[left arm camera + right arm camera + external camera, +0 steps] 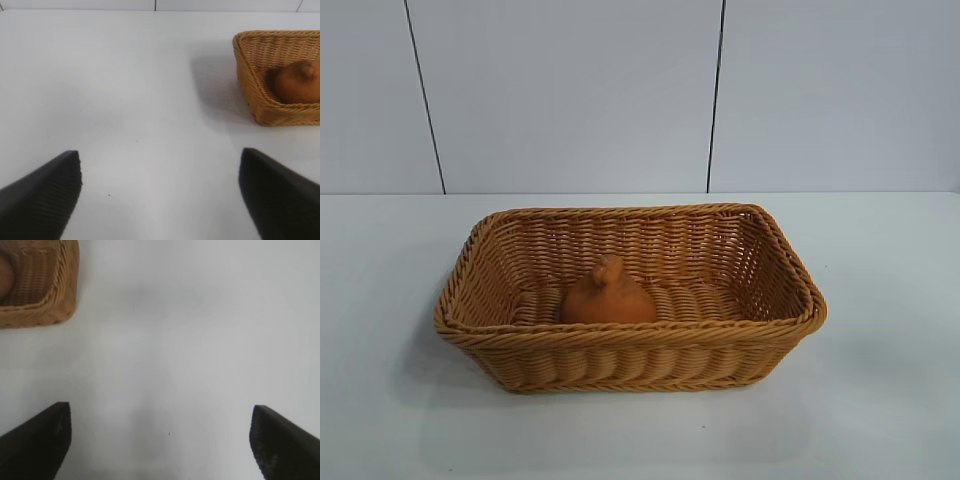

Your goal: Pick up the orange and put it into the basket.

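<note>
Both grippers hang wide apart and carry nothing. Your left gripper [160, 195] shows its two dark fingertips at the lower corners of the left wrist view, over bare table [125, 90], with the basket [250, 95] off at the right edge of that frame. Your right gripper [160, 440] sits the same way in the right wrist view, fingertips at the lower corners, the basket's corner in the upper left. Neither arm appears in the exterior view.

Look outward and you find the orange [608, 297] already resting on the basket floor, left of centre in the exterior frame, knob upward, just behind the near wall. By my reading the task is complete.

Your risks now come from needless motion. Sweep either arm toward the middle and you could catch the braided rim, shoving or tipping the basket. Reach in again and you might drag the fruit back out.
</note>
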Robot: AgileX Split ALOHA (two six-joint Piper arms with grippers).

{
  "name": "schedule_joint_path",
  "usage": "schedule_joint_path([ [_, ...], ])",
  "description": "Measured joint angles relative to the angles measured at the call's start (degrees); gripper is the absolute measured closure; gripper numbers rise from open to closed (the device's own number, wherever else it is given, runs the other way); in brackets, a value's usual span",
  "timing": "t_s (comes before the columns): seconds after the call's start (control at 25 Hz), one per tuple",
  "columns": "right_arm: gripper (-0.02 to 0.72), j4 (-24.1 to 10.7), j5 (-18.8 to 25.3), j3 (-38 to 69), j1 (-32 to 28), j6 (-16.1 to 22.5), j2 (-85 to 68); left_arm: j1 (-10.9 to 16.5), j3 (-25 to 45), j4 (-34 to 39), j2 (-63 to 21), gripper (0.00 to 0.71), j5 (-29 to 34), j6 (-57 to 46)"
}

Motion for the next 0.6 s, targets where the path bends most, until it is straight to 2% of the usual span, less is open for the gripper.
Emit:
schedule_joint_path([
  [0.36, 0.042, 0.00, 0.00, 0.00, 0.00, 0.00, -15.09, 0.00, 0.00, 0.00, 0.00, 0.098, 0.00, 0.00],
  [0.6, 0.042, 0.00, 0.01, 0.00, 0.00, 0.00, -17.07, 0.00, 0.00, 0.00, 0.00, 0.098, 0.00, 0.00],
])
